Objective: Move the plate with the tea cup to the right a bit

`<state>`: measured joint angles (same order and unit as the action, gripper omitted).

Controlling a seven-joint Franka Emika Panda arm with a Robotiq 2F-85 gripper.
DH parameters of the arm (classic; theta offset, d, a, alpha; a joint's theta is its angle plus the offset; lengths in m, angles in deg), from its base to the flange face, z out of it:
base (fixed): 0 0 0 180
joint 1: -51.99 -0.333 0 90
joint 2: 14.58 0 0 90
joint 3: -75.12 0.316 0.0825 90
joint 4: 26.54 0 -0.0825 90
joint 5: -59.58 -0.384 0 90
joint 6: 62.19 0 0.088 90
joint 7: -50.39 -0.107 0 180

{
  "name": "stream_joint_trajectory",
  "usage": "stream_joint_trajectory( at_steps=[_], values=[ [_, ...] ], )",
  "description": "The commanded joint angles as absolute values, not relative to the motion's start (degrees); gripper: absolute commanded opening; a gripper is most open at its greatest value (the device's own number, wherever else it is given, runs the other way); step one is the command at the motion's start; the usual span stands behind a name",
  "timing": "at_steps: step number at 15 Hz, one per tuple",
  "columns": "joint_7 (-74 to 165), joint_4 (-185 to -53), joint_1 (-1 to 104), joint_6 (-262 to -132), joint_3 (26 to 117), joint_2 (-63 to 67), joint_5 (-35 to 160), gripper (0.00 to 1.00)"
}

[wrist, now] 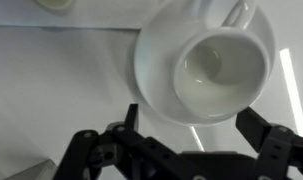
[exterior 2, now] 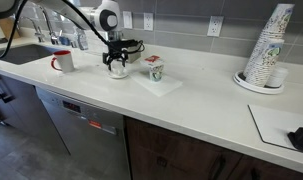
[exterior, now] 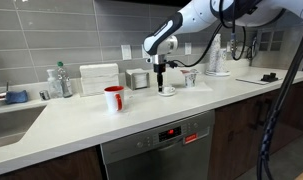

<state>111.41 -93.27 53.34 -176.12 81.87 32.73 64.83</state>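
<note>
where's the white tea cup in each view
In an exterior view: tea cup mid-frame, right of the red mug.
In an exterior view: upper left, right of the red mug.
Wrist view: upper right.
Shared landmark: the gripper, close to it.

Wrist view: the plate [wrist: 156, 70] runs off the top edge, so its far rim is cut off, and the handle of the tea cup [wrist: 223, 68] lies at that same edge. A pale object [wrist: 53, 4] in the top corner is cropped too far to identify. The bottom edge cuts off the body of the gripper [wrist: 189, 116].

In an exterior view the plate [exterior: 168, 92] and cup are small but can be told apart, the arm [exterior: 206, 15] leaves at the top, and the sink [exterior: 11, 120] is cut off at the side. In an exterior view a dark object [exterior 2: 299, 138] is clipped by the edge.
</note>
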Motion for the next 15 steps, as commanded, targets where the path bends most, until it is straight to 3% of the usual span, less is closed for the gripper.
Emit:
stream_joint_trajectory(
  at_steps=[1, 15],
  values=[
    [110.54, -96.82, 53.37, -178.00, 82.52, 29.46, 63.47, 1.00],
    [60.12, -98.21, 43.02, -176.64, 79.48, 21.92, 64.79, 1.00]
  ],
)
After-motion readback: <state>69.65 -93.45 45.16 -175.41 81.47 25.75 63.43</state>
